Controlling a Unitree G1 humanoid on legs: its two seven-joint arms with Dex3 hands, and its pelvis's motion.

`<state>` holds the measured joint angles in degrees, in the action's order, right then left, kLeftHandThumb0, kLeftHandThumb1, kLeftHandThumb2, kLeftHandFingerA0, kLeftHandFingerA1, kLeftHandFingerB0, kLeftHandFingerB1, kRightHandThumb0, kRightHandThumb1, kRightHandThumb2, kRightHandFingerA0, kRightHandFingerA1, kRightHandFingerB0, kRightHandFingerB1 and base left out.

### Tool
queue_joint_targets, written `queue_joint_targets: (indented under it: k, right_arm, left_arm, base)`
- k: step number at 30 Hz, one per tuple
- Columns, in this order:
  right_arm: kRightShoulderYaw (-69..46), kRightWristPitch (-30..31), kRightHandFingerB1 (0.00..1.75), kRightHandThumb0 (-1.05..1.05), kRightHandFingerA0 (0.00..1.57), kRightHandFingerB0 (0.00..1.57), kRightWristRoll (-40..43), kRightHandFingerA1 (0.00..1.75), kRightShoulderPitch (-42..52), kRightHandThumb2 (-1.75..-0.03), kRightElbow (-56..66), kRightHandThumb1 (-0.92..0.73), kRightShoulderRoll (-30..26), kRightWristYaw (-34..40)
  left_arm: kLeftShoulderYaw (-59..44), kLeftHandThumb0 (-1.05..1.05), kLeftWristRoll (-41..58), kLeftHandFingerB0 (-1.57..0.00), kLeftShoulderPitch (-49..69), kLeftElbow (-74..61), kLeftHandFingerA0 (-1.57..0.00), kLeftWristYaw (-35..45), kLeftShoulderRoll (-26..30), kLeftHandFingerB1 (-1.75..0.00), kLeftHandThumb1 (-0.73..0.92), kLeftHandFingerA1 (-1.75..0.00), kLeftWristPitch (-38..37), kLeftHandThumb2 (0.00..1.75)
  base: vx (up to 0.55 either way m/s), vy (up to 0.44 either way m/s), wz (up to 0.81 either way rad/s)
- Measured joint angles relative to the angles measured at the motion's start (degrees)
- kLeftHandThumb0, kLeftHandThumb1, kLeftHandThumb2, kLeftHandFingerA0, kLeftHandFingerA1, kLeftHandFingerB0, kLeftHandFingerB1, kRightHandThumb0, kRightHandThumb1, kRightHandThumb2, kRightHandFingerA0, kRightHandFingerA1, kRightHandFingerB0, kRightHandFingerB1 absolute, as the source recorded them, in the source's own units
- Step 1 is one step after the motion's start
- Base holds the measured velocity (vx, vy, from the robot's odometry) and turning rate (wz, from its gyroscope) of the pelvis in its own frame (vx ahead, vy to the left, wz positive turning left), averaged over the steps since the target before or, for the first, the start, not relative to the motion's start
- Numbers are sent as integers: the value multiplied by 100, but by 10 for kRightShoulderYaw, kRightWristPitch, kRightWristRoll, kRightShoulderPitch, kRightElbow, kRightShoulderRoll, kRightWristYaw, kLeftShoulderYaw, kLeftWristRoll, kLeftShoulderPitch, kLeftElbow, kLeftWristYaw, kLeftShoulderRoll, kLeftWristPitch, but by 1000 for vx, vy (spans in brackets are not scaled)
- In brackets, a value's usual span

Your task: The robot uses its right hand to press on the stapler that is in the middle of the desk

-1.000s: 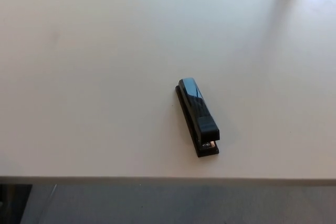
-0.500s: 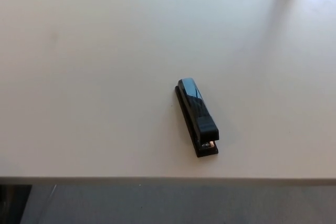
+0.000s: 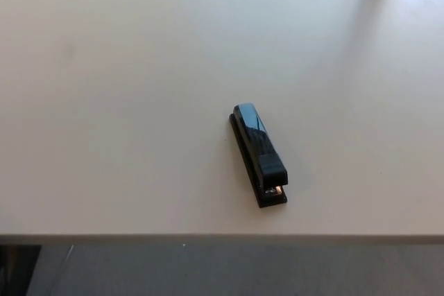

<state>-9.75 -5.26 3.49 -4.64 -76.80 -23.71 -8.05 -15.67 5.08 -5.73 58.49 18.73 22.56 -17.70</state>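
A black stapler (image 3: pixel 258 154) lies on the pale desk (image 3: pixel 125 102), a little right of centre and close to the front edge. It runs lengthwise away from me, its stapling end with a glint of metal pointing toward the front edge. Its top arm stands a little above the base at that end. Neither of my hands nor any part of my arms shows in the head view.
The desk's front edge (image 3: pixel 208 238) crosses the picture near the bottom, with grey floor (image 3: pixel 229 272) below it. A dark object (image 3: pixel 14 268) shows under the desk at the lower left corner.
The whole picture has shifted very slightly, so the camera moved a touch. The stapler itself has not moved on the desk.
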Motion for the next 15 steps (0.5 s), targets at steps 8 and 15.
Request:
queue_joint_targets:
  k: [8, 15]
  right_arm:
    - [10, 21, 12, -77, 0, 0, -8, 14, -8, -98, -1, -68, 1, -63]
    - [-53, 43, 10, -79, 0, 0, 16, 10, 2, -97, -2, -67, 3, -123]
  left_arm:
    - [0, -49, 0, -1, 30, -1, -4, 1, 0, -21, 92, -31, 0, 87]
    - [0, -56, 1, -1, 77, -4, 0, 3, -1, -26, 86, -34, -2, 107]
  base:
    - [0, 0, 0]
    - [0, 0, 0]
